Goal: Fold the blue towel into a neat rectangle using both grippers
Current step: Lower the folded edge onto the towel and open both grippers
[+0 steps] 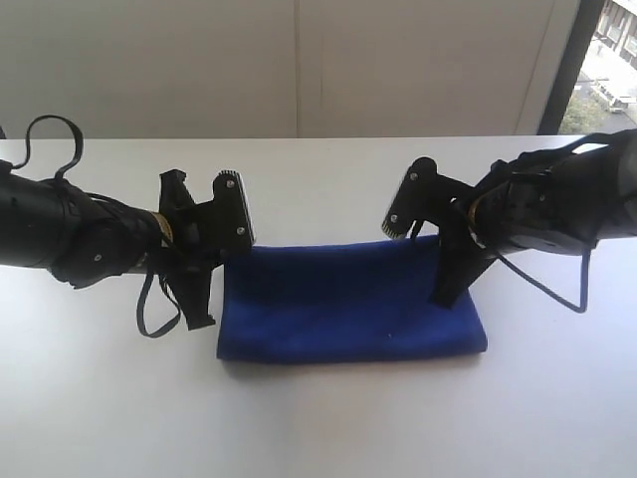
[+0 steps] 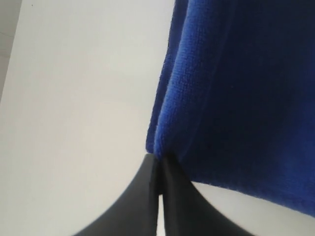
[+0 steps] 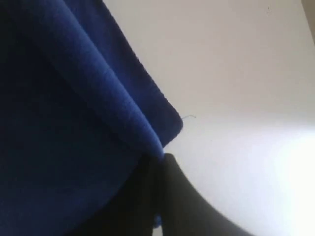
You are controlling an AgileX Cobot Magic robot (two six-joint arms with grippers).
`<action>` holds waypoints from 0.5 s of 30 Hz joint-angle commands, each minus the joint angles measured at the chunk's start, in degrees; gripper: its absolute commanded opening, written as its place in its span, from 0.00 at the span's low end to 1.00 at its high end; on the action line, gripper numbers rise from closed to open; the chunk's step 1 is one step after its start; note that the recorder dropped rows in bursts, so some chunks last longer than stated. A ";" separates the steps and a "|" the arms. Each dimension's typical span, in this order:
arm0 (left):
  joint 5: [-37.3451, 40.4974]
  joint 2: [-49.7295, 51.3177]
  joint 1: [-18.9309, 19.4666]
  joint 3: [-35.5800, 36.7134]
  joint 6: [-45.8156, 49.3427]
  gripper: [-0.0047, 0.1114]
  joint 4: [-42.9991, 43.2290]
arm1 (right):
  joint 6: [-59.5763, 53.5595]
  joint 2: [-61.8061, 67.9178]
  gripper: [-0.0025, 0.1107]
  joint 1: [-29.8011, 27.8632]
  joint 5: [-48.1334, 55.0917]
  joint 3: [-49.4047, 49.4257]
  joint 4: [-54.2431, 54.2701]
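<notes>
The blue towel lies as a folded rectangle on the white table, long side across the exterior view. My left gripper points down at the towel's left end. In the left wrist view its jaws are shut, and the towel's gathered folds run into the tips. My right gripper comes down on the towel's right end. In the right wrist view it is shut, with a sliver of blue between the fingers and the towel hanging off the tips.
The white table stretches bare in front of and behind the towel. A loose black cable loops below the left arm. A pale wall stands behind, with a window at the far right.
</notes>
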 commanded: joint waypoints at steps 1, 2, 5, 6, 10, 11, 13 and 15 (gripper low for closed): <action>-1.74 0.07 1.33 -0.32 -0.01 0.04 -0.49 | 0.69 2.38 0.02 -0.90 -0.24 -2.16 -0.21; -2.13 0.07 1.67 -0.32 -0.01 0.04 -0.49 | 0.69 2.78 0.02 -0.90 -0.24 -2.43 -0.21; -3.73 0.07 2.40 -0.32 -0.01 0.04 -0.60 | 1.59 4.12 0.02 -0.90 -1.09 -3.36 -0.21; -4.36 0.07 2.51 -0.32 -0.01 0.04 -0.60 | 2.00 4.40 0.02 -0.90 -1.09 -3.62 -0.21; -5.18 0.32 2.79 -0.32 -0.01 0.04 -0.60 | 2.44 6.03 0.02 -0.90 -1.06 -4.30 -0.21; -5.42 0.48 2.79 -0.32 -0.01 0.04 -0.60 | 2.88 6.24 0.02 -0.90 -1.06 -4.30 -0.21; -6.26 1.80 2.79 -0.32 -0.01 0.04 -0.60 | 3.29 6.47 0.02 -0.90 -1.06 -4.30 -0.21; -6.88 4.20 2.79 -0.38 -0.01 0.04 -0.60 | 3.29 6.61 0.02 -0.90 -1.06 -4.30 -0.21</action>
